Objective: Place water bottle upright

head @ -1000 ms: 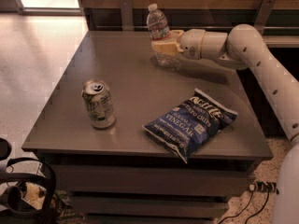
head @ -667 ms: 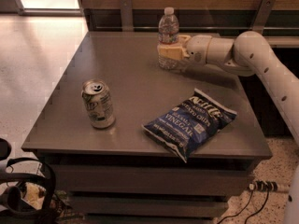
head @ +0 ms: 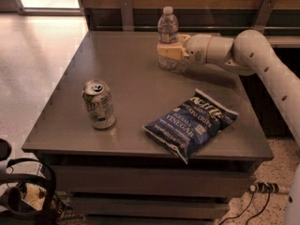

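Observation:
The water bottle is a small clear ribbed bottle with a white cap and a reddish-white label band. It stands upright near the far edge of the grey table, its base touching or just above the top. My gripper comes in from the right on the white arm and its yellowish fingers are opening around the bottle's lower half, hiding part of it.
A silver-green soda can stands at the front left of the table. A blue chips bag lies at the front right. A wooden wall with metal brackets runs behind the table. Dark gear sits on the floor at lower left.
The bottle has gone from tilted to upright in my gripper. The gripper has rotated and shifted slightly right and lowered it toward the table top.

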`<state>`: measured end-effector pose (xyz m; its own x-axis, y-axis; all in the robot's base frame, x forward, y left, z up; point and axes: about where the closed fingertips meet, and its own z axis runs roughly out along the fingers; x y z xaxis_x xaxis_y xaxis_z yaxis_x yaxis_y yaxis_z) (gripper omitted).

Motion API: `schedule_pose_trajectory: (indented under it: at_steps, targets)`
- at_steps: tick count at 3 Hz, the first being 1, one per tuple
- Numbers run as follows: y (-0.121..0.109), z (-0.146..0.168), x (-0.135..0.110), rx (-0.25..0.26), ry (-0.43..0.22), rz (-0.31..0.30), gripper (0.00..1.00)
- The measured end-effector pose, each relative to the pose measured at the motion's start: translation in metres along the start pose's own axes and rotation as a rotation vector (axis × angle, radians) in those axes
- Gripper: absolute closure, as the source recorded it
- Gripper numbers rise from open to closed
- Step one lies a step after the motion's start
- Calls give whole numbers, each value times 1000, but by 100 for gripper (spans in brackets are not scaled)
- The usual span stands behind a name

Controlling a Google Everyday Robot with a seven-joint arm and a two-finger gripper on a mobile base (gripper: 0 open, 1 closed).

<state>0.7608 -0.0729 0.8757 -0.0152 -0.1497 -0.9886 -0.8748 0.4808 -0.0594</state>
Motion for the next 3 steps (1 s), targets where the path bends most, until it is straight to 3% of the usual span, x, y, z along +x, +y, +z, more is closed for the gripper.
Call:
schedule_pose_trajectory:
  at_steps: [3]
  targets:
    - [0,0,-1,-1,0,0,4]
